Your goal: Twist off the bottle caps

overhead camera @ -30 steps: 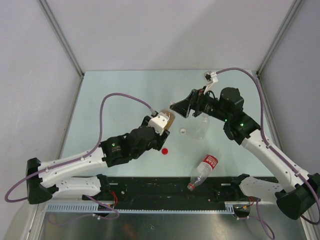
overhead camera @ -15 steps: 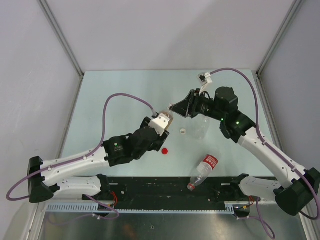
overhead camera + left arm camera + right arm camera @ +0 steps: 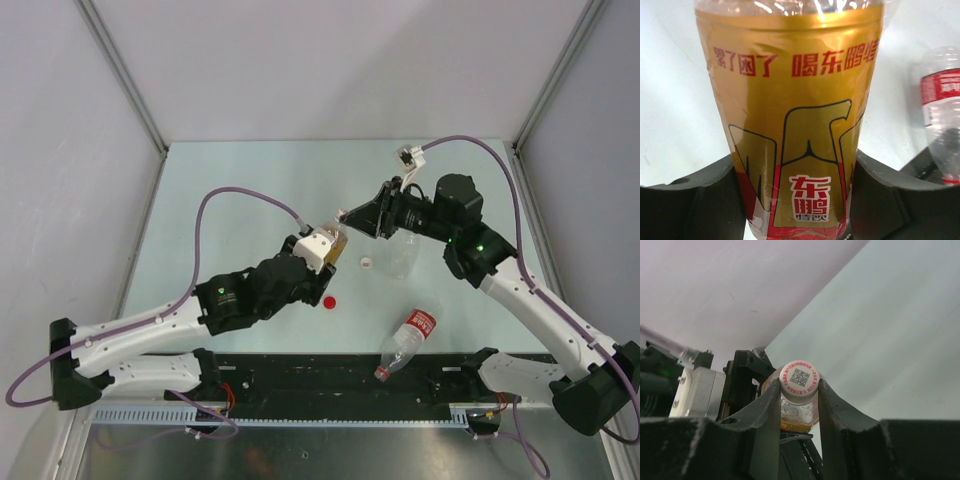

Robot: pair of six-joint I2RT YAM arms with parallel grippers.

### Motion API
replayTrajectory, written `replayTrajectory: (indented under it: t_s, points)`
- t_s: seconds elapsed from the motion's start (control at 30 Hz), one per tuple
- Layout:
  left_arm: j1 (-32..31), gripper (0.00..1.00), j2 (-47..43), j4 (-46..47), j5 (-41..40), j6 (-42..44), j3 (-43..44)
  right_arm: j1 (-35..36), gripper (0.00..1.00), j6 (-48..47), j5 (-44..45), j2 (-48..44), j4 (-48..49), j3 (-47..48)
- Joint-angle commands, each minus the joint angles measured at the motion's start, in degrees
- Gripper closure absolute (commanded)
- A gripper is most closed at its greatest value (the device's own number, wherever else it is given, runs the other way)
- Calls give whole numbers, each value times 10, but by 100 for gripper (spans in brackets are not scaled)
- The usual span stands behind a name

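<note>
**Held bottle and tools.** The right tool (image 3: 800, 390) is pressed together on the printed cap (image 3: 800, 377) of the amber bottle (image 3: 795, 125). Its dark fingers (image 3: 767, 410) bear on opposite sides of the cap's rim, and the cap's top faces the wrist camera. The left tool (image 3: 797, 205) clamps the same bottle low on its body, with one dark pad on each side of the label. The bottle is held tilted above the middle of the counter (image 3: 250, 180), between the two tools.

**Other task items.**
- A loose white cap (image 3: 367, 263) lies on the counter just right of the held bottle, beside the upright clear bottle (image 3: 402, 255).
- A red cap (image 3: 330, 300) lies near the left tool, on the side toward the arm bases.
- The labelled bottle (image 3: 405, 345) lies on its side near the counter's near edge, well apart from both tools.

**Surface and room.** The counter is pale green and matte. Plain light-grey wall panels (image 3: 330, 70), joined by metal struts, enclose it on three sides.

**Appearance.** The amber bottle wears a gold film label with red Chinese characters and a red band at the foot, with clear plastic above the label. Its cap is white, with a ring of red print around a black QR code.
</note>
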Motion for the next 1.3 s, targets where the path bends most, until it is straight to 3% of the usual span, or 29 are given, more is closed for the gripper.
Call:
replayTrajectory:
  t_s: [0.0,0.27,0.8,1.1,1.27]
  points:
    - [-2,100,-43,65,102,15,-3,2,100,-63,-52,-32,20,25]
    - [18,100,-88,146,332,38,-35,-21,100,-89,-146,-71,38,25]
    - [48,100,-102,252,740,39,-48,-58,100,-10,-352,-102,193,25]
    - [49,100,-82,311,831,15,-54,-59,98,22,-399,-108,247,25]
    - [52,100,-83,313,813,14,-58,-59,81,13,-392,-108,231,25]
